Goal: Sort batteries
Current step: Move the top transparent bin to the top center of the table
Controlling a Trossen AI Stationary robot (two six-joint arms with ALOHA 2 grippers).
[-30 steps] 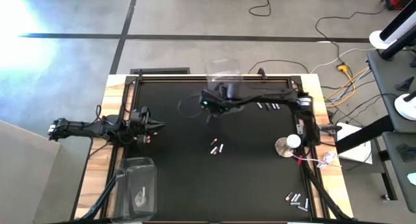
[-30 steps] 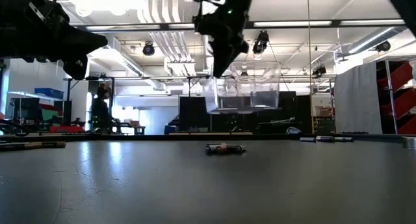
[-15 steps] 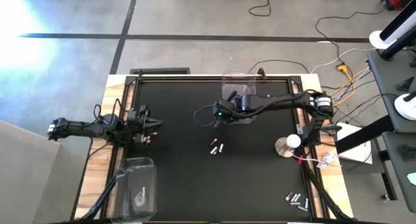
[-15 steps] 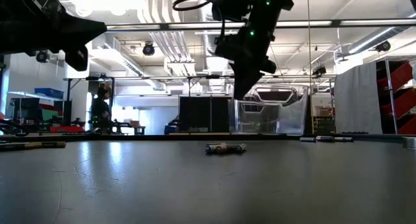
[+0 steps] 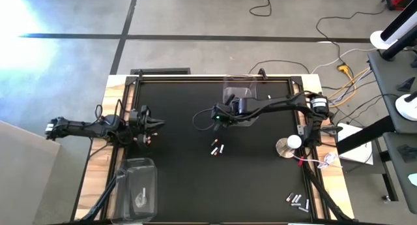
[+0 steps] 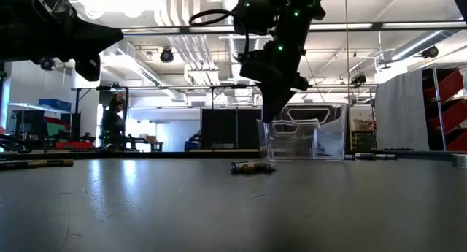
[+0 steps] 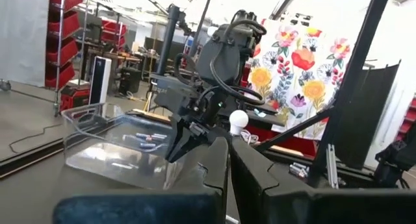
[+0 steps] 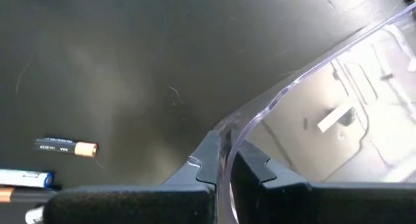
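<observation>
A clear plastic bin (image 5: 242,100) stands upright in the far middle of the black table, with my right gripper (image 5: 223,115) shut on its rim. In the low view the bin (image 6: 306,139) is down at table level. Batteries lie loose: a group (image 5: 217,147) in the middle, which also shows in the low view (image 6: 252,166), some (image 5: 296,200) at the near right corner, and several (image 8: 65,147) in the right wrist view. My left gripper (image 5: 157,125) is shut on nothing above the left side. My right gripper pinches the bin's top rim (image 8: 229,141) at a corner, one finger inside the wall and one outside. The fingers slant down from above. The bin stays upright with its open side up and its base at the table's surface (image 6: 303,158).
A second clear bin (image 5: 138,188) stands at the near left corner. A round silver disc with a red wire (image 5: 287,145) lies at the right edge. More batteries (image 5: 146,139) lie beside my left gripper. Open black mat lies between the middle group and the near edge.
My right gripper has come down and a little toward the table's near and right edges, carrying the clear bin. The bin hung high above the table a second ago and has now sunk to table level, still upright.
</observation>
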